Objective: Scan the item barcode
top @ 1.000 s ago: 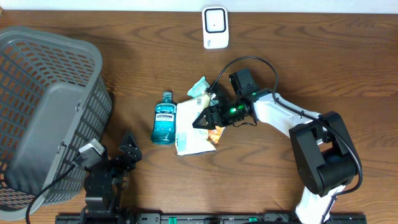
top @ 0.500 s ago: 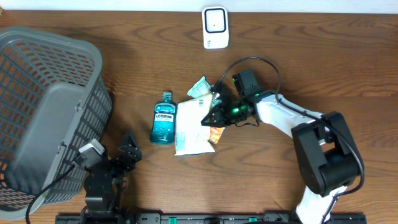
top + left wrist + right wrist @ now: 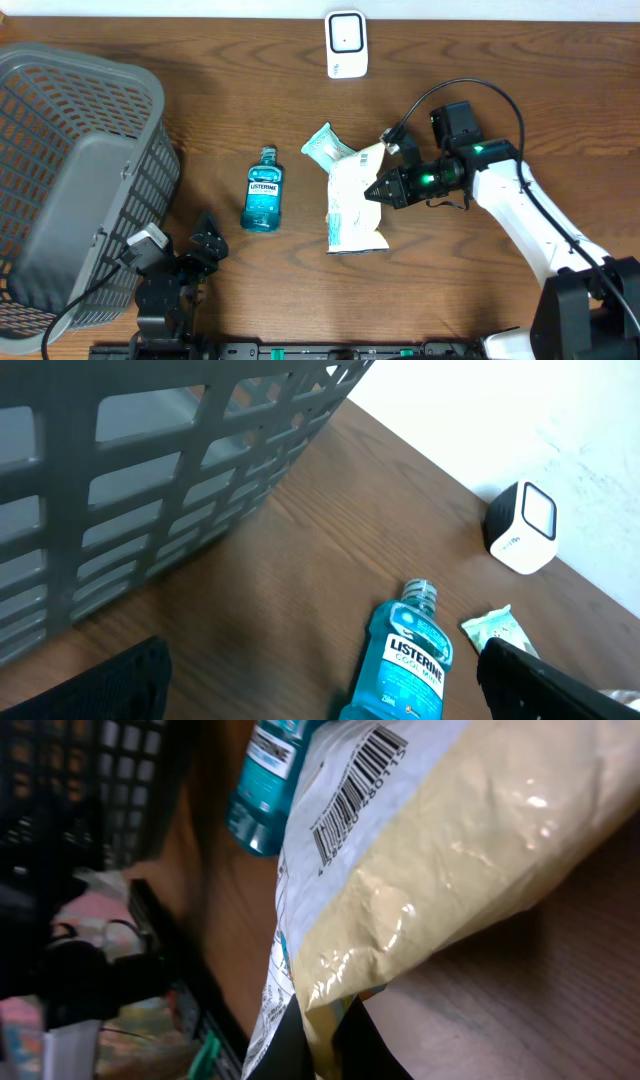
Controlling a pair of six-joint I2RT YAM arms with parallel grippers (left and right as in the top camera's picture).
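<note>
Slippage is the main hazard: the right gripper (image 3: 374,192), reaching in from 3 o'clock, is clenched on just the thin edge of the cream-and-white pouch (image 3: 350,210), which sits a little off centre toward 4 o'clock. Glossy film held by so small a bite could, I judge, slide out or swing when carried toward the scanner (image 3: 346,44) standing at 12 o'clock by the far edge. A limp bag may also sag or fold, so the barcode (image 3: 358,782), plain near one end in the right wrist view, could curl away from the scanner's window; from above I cannot tell which way that face points. The small green-and-white sachet (image 3: 324,146) lies against the pouch's 11 o'clock corner and might be dragged along, and the mouthwash bottle (image 3: 263,192), apart at the pouch's 9 o'clock, could be nudged by a wide swing. The looped cable (image 3: 470,88) over the right wrist might catch. The left gripper (image 3: 207,245) rests at 7 o'clock with its jaws spread and nothing between them, next to the grey basket (image 3: 100,90) filling the 9 o'clock side. Everything sits on a dark brown wood-grain tabletop (image 3: 200,90), with a white wall (image 3: 560,420) along 12 o'clock, a black rail (image 3: 300,350) at 6 o'clock, and blurred clutter beyond the table edge in the right wrist view
</note>
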